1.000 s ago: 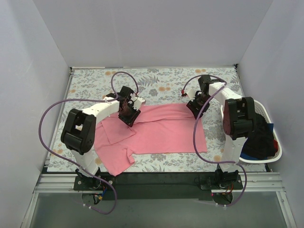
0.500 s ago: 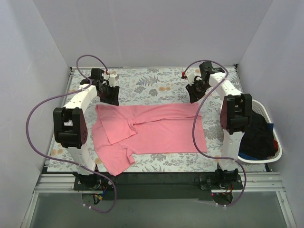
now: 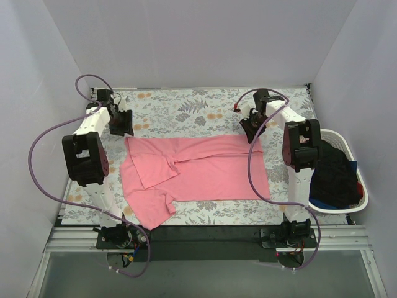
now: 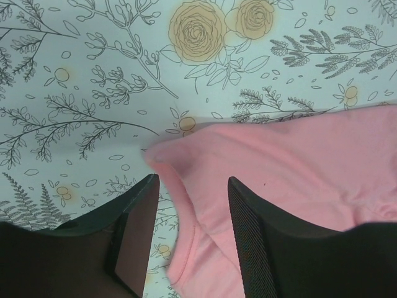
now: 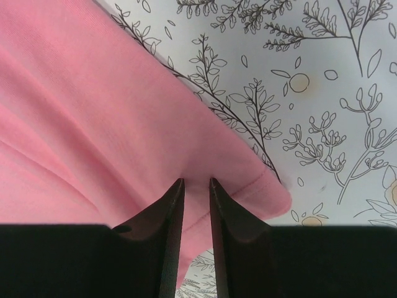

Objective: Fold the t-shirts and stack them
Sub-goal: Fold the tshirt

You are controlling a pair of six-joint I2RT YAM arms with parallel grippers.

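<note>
The salmon-pink t-shirt (image 3: 205, 167) lies spread across the floral tablecloth (image 3: 205, 108), one sleeve folded over at its left. My left gripper (image 3: 121, 123) hovers at the shirt's far left corner. In the left wrist view it (image 4: 192, 181) is open, and the hemmed pink corner (image 4: 205, 186) lies loose between the fingers. My right gripper (image 3: 251, 128) is at the far right corner. In the right wrist view it (image 5: 196, 181) is slightly open over the pink fabric (image 5: 124, 124). Dark t-shirts (image 3: 335, 174) are heaped in the basket.
The white laundry basket (image 3: 363, 200) stands at the right table edge beside the right arm, with black, blue and a bit of red cloth in it. Grey walls close in the back and both sides. Purple cables loop off both arms.
My left gripper has swung from the shirt's middle out to the far left, and the pink shirt's far edge now lies flat and stretched. The right gripper shifted only slightly at its corner.
</note>
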